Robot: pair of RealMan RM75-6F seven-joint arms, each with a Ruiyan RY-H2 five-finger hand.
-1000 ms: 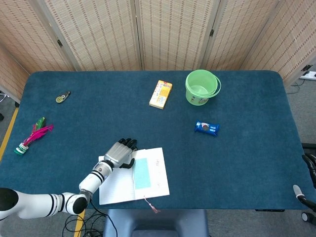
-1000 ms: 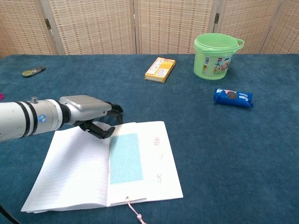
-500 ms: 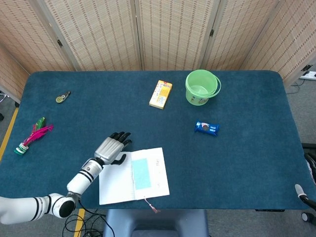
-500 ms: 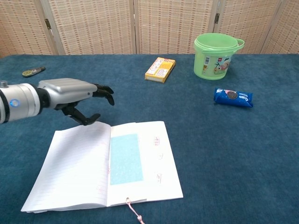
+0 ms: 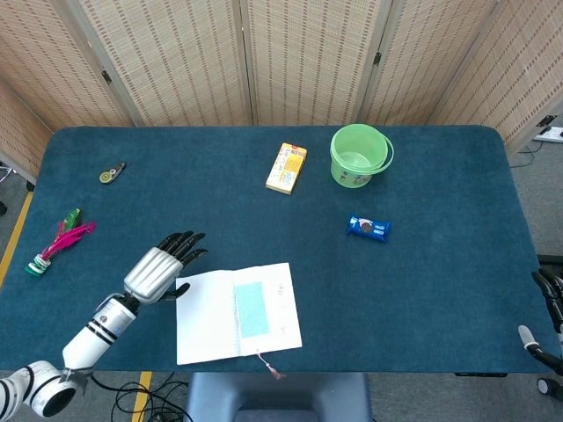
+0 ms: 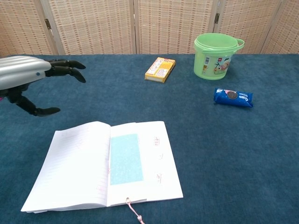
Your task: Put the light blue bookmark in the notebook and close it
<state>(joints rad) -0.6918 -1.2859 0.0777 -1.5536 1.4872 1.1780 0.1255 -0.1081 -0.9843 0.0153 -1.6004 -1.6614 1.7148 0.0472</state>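
The notebook (image 6: 105,163) lies open near the front edge of the worktop (image 5: 422,290), and the light blue bookmark (image 6: 125,157) already rests flat on its right-hand page, just beside the spine. What remains, by my reckoning, is the closing.

The left hand (image 5: 161,266) hovers just off the notebook's upper left corner, fingers spread and holding nothing; in the chest view (image 6: 29,80) it sits clearly above the cloth. The right hand is barely there at the far right of the head view, and I cannot tell how its fingers lie.

To close it well, I would slide fingers under the outer edge of the left page, which curls up a little near the spine, and swing that whole side over toward the right without dragging across the bookmark, so the slip stays where it is. Lifting all the left-hand leaves together matters; catching only the top sheet would leave the book half open.

Left of the notebook there is bare cloth to work in. A thin pink ribbon (image 6: 133,211) trails from the notebook's bottom edge, close to the worktop's front lip. The blue snack packet (image 6: 233,97), yellow box (image 6: 160,69) and green bucket (image 6: 217,55) stand well beyond the notebook, out of the swing.
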